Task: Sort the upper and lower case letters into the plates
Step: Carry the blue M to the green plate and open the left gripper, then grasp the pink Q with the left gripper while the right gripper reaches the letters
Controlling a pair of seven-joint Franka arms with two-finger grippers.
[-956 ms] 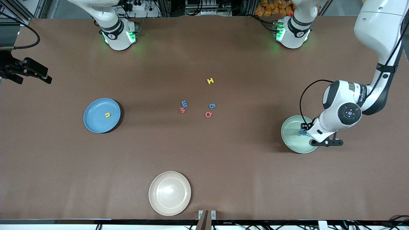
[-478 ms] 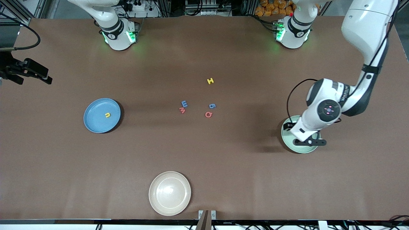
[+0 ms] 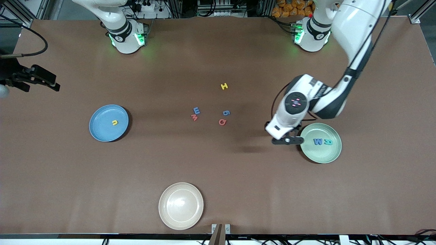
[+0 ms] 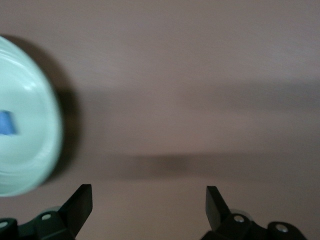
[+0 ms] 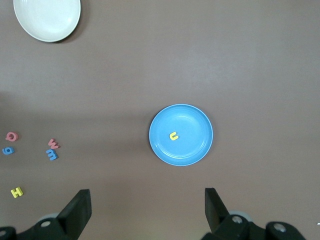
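The mint green plate (image 3: 322, 154) holds a blue M (image 3: 317, 141) and a teal R (image 3: 328, 142). My left gripper (image 3: 285, 137) is open and empty, low over the bare table just beside that plate, toward the middle. In the left wrist view the gripper (image 4: 148, 197) shows the plate's rim (image 4: 47, 125) and a blue letter (image 4: 6, 123). The sky blue plate (image 3: 100, 131) holds a yellow u (image 3: 115, 122). Loose in the middle lie a yellow H (image 3: 224, 86), blue E (image 3: 196, 110), red W (image 3: 194, 117), blue g (image 3: 226, 112) and red Q (image 3: 222, 121). My right gripper (image 5: 147, 207) is open and empty, high above the blue plate (image 5: 192, 150).
A cream-beige dish (image 3: 181, 206) sits empty near the front camera's edge of the table; it also shows in the right wrist view (image 5: 47, 17). The arm bases stand along the table edge farthest from the front camera.
My left gripper has left the mint plate and moved toward the table's middle. The blue M and teal R, covered by the hand before, now show in the plate. The right arm barely shifted.
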